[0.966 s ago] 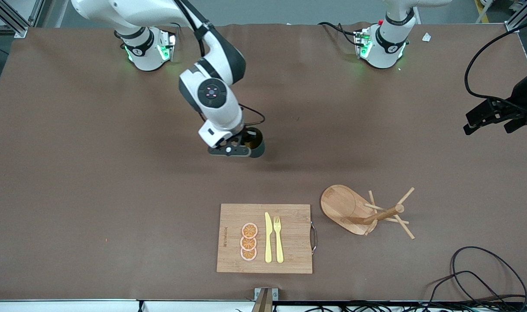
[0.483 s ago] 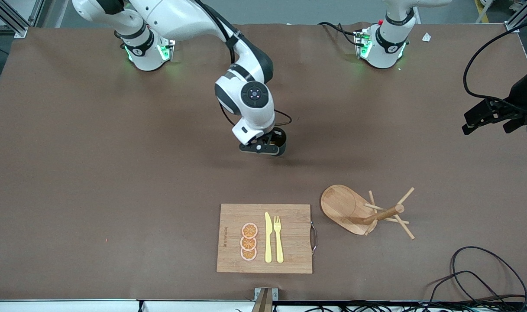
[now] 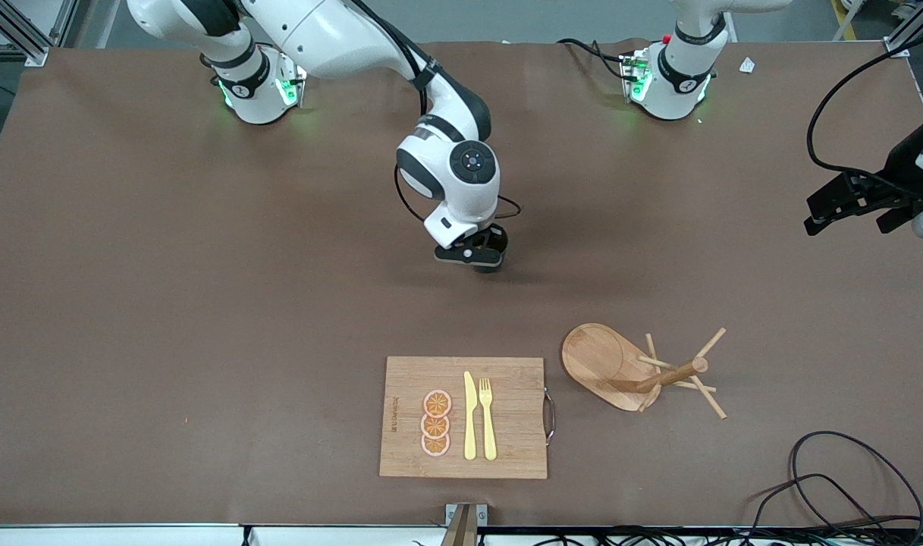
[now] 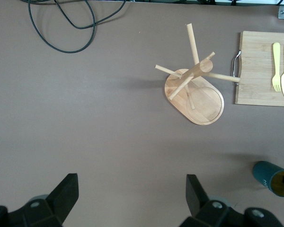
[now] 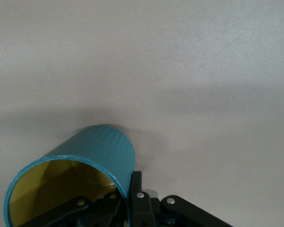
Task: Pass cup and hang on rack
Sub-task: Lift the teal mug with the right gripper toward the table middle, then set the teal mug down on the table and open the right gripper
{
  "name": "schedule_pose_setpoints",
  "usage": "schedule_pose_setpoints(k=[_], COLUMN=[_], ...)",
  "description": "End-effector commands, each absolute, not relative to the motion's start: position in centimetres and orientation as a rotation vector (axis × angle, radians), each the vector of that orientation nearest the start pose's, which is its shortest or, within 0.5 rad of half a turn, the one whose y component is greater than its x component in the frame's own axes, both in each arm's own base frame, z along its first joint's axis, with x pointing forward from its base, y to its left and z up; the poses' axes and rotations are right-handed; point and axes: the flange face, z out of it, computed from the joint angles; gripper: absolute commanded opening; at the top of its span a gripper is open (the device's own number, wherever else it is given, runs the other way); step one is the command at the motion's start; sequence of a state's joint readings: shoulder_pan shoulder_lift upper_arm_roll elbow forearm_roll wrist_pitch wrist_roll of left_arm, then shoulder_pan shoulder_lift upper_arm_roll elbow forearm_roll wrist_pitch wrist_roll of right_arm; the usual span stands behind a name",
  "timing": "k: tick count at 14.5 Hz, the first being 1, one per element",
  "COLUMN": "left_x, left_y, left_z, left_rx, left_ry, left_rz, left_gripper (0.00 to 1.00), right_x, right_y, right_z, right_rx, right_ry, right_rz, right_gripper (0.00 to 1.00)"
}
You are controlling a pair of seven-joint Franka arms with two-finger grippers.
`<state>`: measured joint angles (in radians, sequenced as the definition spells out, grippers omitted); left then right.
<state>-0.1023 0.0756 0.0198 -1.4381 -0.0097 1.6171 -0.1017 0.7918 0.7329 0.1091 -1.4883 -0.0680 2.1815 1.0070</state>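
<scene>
Front view first: I see the right gripper [image 3: 482, 256] over bare table [image 3: 165, 303] near the middle, farther from the front camera than the cutting board [image 3: 408, 379], its fingers clamped on the cup [image 3: 494, 263], of which only a dark sliver shows under the hand. I see the left gripper [image 3: 836, 206] held over the left arm's end of the table, and that arm waits. The rack [image 3: 643, 369] stands nearer the front camera than the cup, just beside the cutting board toward the left arm's end; the board carries three orange slices [image 3: 436, 423], a yellow knife [image 3: 469, 417] and a yellow fork [image 3: 488, 417]. Left wrist view: I see both fingers [image 4: 66, 194] of the left gripper [image 4: 130, 194] spread wide with nothing between them, over bare table, with the cup [image 4: 270, 175] at the frame's edge. Right wrist view: I see the cup [image 5: 102, 151] gripped by its rim wall between the closed fingers [image 5: 135, 189] of the right gripper [image 5: 127, 193], and its yellowish inside is visible.
</scene>
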Motion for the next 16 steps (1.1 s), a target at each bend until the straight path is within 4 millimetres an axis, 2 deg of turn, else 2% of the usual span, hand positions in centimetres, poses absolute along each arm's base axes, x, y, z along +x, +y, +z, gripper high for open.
schedule_pose_setpoints(k=[1,2,3,4,5,9,10,12,14,16], left_x=[58.4,58.4,58.4,58.4,58.5,58.8,58.8,58.6,58.2,57.9], left_y=[-5.1,-4.9,-5.0,-5.1,-5.0,-4.7,-4.7,-5.9,-8.7,-11.0], left_z=[65.2,65.2,65.2,65.2,64.9,64.1,64.2,64.4,64.4,64.2], left_rx=[-3.131,-3.129,-3.131,-3.131,-3.130,-3.143,-3.145,-3.146,-3.137,-3.108], left_ry=[-0.026,-0.026,-0.026,-0.026,-0.019,-0.045,-0.062,-0.214,-0.394,-0.609], left_rz=[-0.177,-0.177,-0.177,-0.177,-0.170,-0.140,-0.140,-0.141,-0.138,-0.129], left_gripper=[1.00,1.00,1.00,1.00,1.00,1.00,1.00,1.00,1.00,1.00], right_x=[45.8,46.0,46.2,46.3,46.6,46.7,47.0,47.6,49.0,51.2], right_y=[56.2,56.2,56.0,56.0,55.7,55.1,54.7,53.7,51.3,47.1], right_z=[23.2,23.3,23.3,23.4,23.8,26.3,27.2,30.3,33.7,36.2], right_rx=[-3.166,-3.166,-3.167,-3.170,-3.170,-3.188,-3.185,-3.177,-3.153,-3.168], right_ry=[0.154,0.151,0.158,0.146,0.143,0.095,0.083,0.049,0.004,-0.082], right_rz=[0.007,0.004,0.006,0.004,0.001,0.040,0.044,0.079,0.145,0.232], right_gripper=[0.01,0.12,0.61,0.97,1.00,1.00,1.00,1.00,1.00,1.00])
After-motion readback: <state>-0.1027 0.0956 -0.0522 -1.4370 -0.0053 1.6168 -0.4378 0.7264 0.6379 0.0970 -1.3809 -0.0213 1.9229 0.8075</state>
